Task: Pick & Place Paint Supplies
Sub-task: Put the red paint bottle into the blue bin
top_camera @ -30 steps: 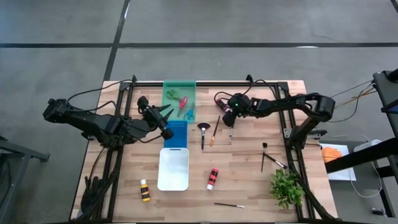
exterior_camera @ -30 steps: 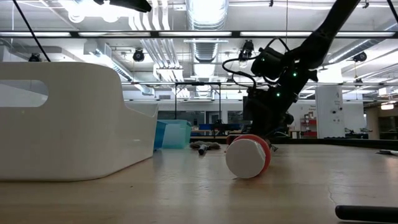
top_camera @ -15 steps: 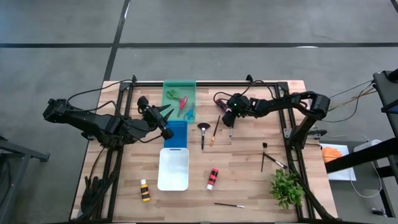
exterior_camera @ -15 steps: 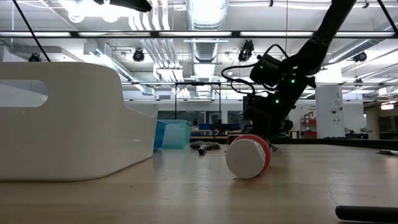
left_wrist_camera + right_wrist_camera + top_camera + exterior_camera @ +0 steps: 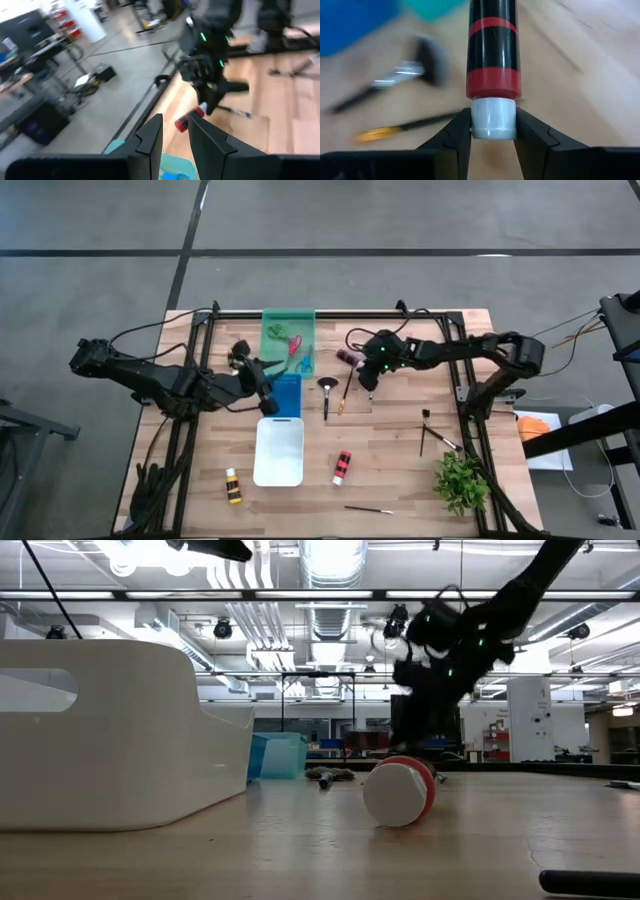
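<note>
My right gripper (image 5: 492,131) is over the far middle of the table (image 5: 400,450), shut on a black paint bottle with red bands (image 5: 493,45). In the high view this bottle (image 5: 348,357) sticks out beyond my right gripper (image 5: 357,362) toward the table's left. My left gripper (image 5: 270,372) hovers over the near left corner of the green tray (image 5: 284,402). Its fingers (image 5: 150,142) stand a narrow gap apart, nothing between them. Another red-banded bottle (image 5: 342,467) and a yellow-banded one (image 5: 233,485) lie on their sides on the table. Scissors (image 5: 296,345) lie in the green tray (image 5: 288,317). My right gripper pinches the bottle's white cap (image 5: 492,117) between its two fingers (image 5: 456,137), one on each side. The fingers slant down from the table's right. The bottle runs on in line with them, cap end in the hold, and looks clear of the table in the left wrist view (image 5: 190,119).
A white tray (image 5: 279,450) stands near the blue one. A fan brush (image 5: 326,392) and an orange-tipped brush (image 5: 344,393) lie beside my right gripper. More brushes lie at the right (image 5: 432,432) and near the front edge (image 5: 368,510). A leafy plant (image 5: 460,482) stands front right.
My right gripper has risen and tipped, and the red-banded bottle has shifted with it a little toward the table's near edge. My left gripper has rolled about its own line while staying over the green tray.
</note>
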